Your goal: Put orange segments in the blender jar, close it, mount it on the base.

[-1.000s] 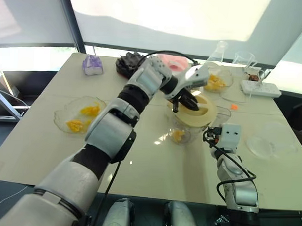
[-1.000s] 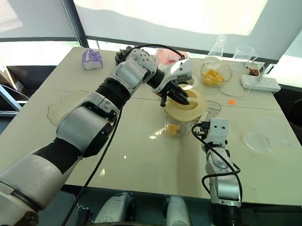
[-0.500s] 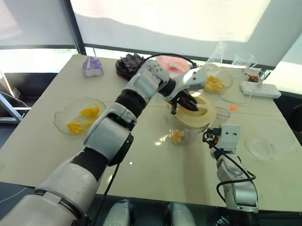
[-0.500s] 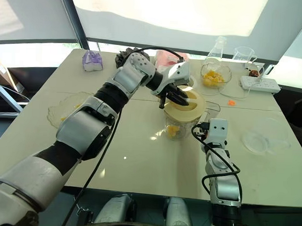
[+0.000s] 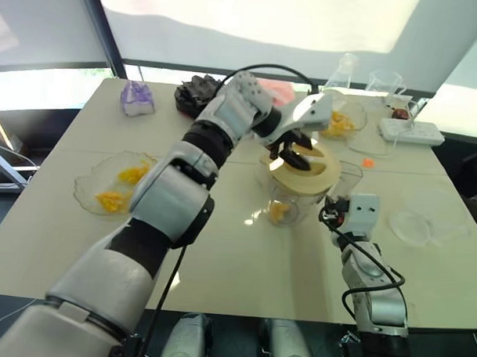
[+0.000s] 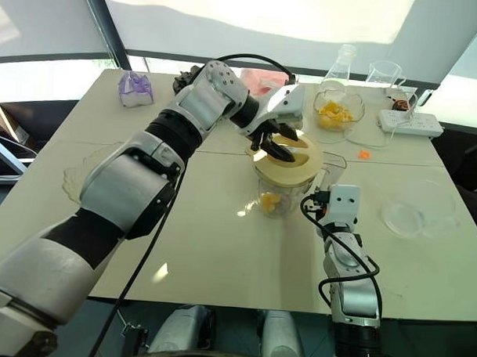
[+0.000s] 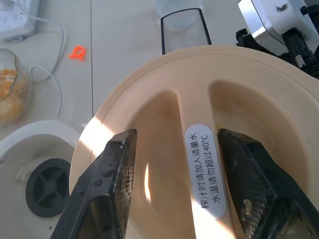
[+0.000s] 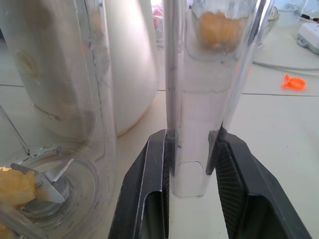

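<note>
Two black fingers of the left gripper (image 7: 174, 184) stand apart over the flat round cream lid (image 5: 305, 168), one on each side of its raised centre ridge, clamped on nothing. That lid caps the large clear ribbed plastic blender jar (image 5: 287, 205), which stands upright mid-counter, long axis vertical, small glossy yellow-orange fruit segments (image 6: 270, 201) lying at its bottom by the blades. The right gripper (image 8: 192, 164) has its fingers clamped on the jar's clear side handle (image 8: 209, 99), which points toward the robot's right.

With the lid seemingly seated, the next step is mounting: keep the handle grip firm, lift the jar straight and level, and set it onto the dark socket of the squat cream-white base (image 7: 42, 164) just behind it.
</note>
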You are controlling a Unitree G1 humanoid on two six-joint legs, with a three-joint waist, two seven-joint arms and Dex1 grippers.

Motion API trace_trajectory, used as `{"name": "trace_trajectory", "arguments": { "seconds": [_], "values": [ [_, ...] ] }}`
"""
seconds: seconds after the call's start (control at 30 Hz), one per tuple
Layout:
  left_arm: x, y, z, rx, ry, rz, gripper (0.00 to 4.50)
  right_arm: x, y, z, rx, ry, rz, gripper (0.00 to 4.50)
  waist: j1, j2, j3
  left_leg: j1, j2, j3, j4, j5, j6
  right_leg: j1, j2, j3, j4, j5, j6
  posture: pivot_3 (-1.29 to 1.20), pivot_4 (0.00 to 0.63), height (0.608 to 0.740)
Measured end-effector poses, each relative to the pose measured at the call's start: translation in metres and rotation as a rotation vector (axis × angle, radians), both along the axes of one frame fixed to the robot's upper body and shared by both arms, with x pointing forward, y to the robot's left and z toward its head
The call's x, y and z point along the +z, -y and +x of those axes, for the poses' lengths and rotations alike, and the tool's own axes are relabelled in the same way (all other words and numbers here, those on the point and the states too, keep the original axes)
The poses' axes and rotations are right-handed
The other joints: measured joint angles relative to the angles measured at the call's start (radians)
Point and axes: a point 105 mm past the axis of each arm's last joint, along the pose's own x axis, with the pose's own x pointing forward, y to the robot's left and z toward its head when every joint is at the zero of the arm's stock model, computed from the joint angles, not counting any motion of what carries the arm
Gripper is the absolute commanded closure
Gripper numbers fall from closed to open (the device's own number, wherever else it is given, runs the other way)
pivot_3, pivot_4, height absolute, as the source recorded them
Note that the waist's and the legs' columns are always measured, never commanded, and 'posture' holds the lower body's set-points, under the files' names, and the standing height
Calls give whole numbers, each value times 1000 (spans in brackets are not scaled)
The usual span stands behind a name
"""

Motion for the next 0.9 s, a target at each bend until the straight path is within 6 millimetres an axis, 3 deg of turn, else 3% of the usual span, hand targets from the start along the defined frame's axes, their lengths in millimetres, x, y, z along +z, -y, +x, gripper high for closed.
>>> {"name": "trace_trajectory", "arguments": {
  "seconds": [0.27,0.4,0.53,0.63,0.7,0.8,0.9],
  "values": [
    [69,8,-23,-89,-70,-149,1843,2,-2,-1,16,13,-3,3752,-10,1,7,-6,-1,1,0,0,1,-7,1,0,1,1,6,0,150,740],
    [92,-13,-17,-34,-62,-216,1843,2,-1,-1,17,15,-5,3752,-10,3,9,-4,0,1,0,0,1,-7,1,1,5,1,6,0,150,740],
    [103,-38,1,95,-6,-296,1843,4,2,-1,11,19,-7,3752,-8,3,10,-2,-1,1,1,0,1,-7,0,3,11,0,6,0,150,740],
    [84,-74,22,233,35,-331,1843,4,2,-1,12,14,12,3752,-9,5,11,1,-1,2,1,0,0,-7,0,5,15,0,6,0,150,740],
    [47,-100,31,334,-13,-329,1843,5,6,-2,1,11,30,3752,-7,6,12,1,0,2,1,1,-2,-7,0,5,18,0,5,0,150,740],
    [-2,-127,29,473,-124,-326,1843,10,14,-4,-19,11,34,3752,-5,7,14,-5,-1,1,2,4,-6,-11,-1,5,18,0,6,0,150,740],
    [-27,-138,19,583,-186,-353,1843,15,21,-5,-28,8,42,3752,-2,6,15,-8,-3,1,2,5,-8,-13,-2,6,19,0,6,0,150,740]
  ]
}}
